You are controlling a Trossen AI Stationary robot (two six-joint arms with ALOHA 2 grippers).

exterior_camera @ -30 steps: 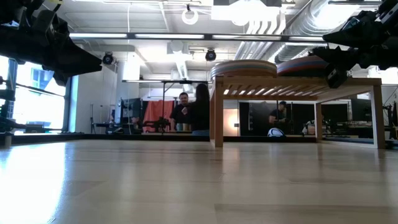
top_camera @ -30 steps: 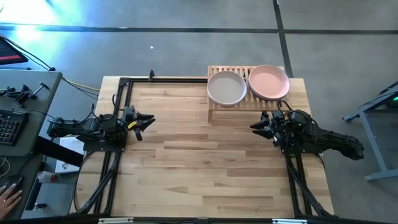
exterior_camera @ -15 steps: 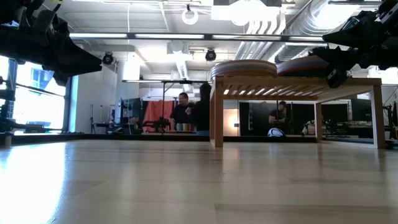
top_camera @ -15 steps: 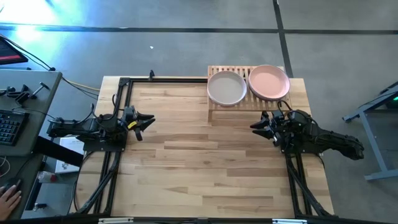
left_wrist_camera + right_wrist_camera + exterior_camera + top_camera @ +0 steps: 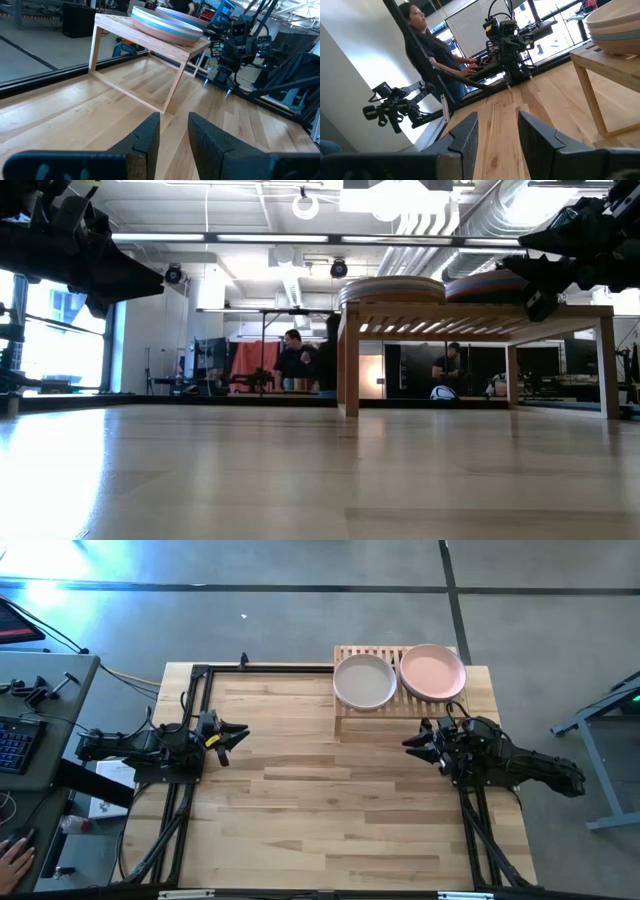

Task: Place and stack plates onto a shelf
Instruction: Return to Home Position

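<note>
Shelf (image 5: 348, 650) is noted in the upper right of the high view, at the far edge of the tabletop (image 5: 330, 800). Two stacks are carried on it side by side, just touching or nearly so. The beige-grey plate (image 5: 365, 681) tops the one toward frame centre and the pink plate (image 5: 432, 672) tops the one toward the right. In the low view both stacks are seen as banded edges resting flat on the slats. No plate is seen loose on the tabletop, so stacking is judged complete.

Left gripper (image 5: 238, 732) is held at left centre, well apart from the shelf. Its fingers are set a narrow gap apart with nothing between them. Right gripper (image 5: 410, 743) is held just below the shelf in the high view. Its fingers are parted somewhat wider and are likewise empty.

Handling, judged only:
- The plates are taken as rigid, of moderate weight and liable to chip.
- The matte finish should give fair grip.
- Hold is best taken at the raised rim, one finger over the lip and one beneath.
- Only the top plate of each stack is reachable.
- A sideways push could shift a stack on the slats.
</note>
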